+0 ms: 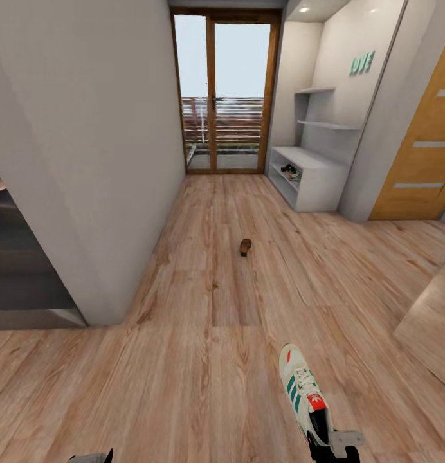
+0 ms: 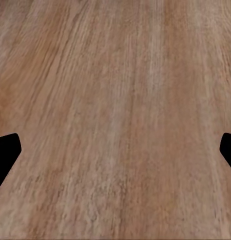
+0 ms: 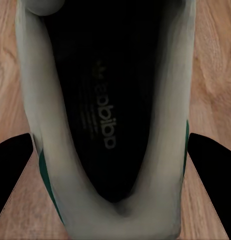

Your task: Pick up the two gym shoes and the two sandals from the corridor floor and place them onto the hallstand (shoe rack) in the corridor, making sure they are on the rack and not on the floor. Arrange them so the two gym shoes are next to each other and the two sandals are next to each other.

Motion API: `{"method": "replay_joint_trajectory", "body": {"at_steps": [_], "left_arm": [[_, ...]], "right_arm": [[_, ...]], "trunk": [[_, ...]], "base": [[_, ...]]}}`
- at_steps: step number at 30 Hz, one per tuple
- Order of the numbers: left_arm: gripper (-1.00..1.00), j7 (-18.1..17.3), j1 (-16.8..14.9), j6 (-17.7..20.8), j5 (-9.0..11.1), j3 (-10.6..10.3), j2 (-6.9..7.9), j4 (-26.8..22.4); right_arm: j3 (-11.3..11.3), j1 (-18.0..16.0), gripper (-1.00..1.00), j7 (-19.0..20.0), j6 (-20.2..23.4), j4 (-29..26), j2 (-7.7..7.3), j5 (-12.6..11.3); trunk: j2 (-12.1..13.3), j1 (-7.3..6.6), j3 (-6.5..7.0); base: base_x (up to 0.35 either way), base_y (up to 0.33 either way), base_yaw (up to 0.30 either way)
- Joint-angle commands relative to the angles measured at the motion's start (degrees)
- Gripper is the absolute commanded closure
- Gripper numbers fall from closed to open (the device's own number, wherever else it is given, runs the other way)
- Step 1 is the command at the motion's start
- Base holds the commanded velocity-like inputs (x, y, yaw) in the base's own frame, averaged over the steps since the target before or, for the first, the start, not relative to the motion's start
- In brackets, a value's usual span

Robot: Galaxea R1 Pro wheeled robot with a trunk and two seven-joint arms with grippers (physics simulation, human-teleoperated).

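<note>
A brand word is printed in pale letters on the dark insole of a sneaker (image 3: 103,100) in the right wrist view, with a trefoil logo beside it; it appears to read "adidas", though the letters are blurred. Teal letters (image 1: 362,63) spelling "LOVE" are mounted on the wall above the shoe rack.

Two sneakers are counted. One (image 1: 304,392), white with teal side stripes and an orange-red tongue patch, is seen at the lower right of the head view, toe pointing up the corridor, its heel at the right tool (image 1: 334,450). In the right wrist view the shoe opening is seen between the two black fingers (image 3: 13,172), which lie against its sides, so the right tool is taken to be grasping this sneaker at the heel. The second sneaker (image 1: 290,172) is seen on the lower shelf of the shoe rack (image 1: 316,183). One brown sandal (image 1: 245,246) is seen lying alone on the floor (image 1: 184,360), well apart from both sneakers.

The left tool (image 2: 115,150) is held released over bare planks, its black fingertips (image 2: 5,152) wide apart.

The floor is of light brown wood planks with visible grain. The corridor is bounded by a pale grey wall (image 1: 100,141), a wood-framed glass door (image 1: 224,93) at the far end, and an orange-brown door (image 1: 423,148) to the right of the rack.
</note>
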Motion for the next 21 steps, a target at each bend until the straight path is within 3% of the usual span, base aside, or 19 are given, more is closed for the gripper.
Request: {"method": "replay_joint_trajectory", "body": {"at_steps": [1,21], "left_arm": [[-1.0,-0.59,-0.04,-0.05,0.6,0.15,0.0,0.06],[-1.0,-0.59,-0.02,-0.08,0.6,0.16,0.0,0.06]], "right_arm": [[-0.03,-0.03,1.0,-0.23,-0.15,0.03,0.01,0.3],[-0.03,-0.03,1.0,-0.24,-0.15,0.05,0.01,0.35]], "trunk": [[-0.02,0.02,-0.05],[-0.02,0.02,-0.05]], "base": [[0.338,0.0,-0.001],[0.338,0.0,0.0]]}}
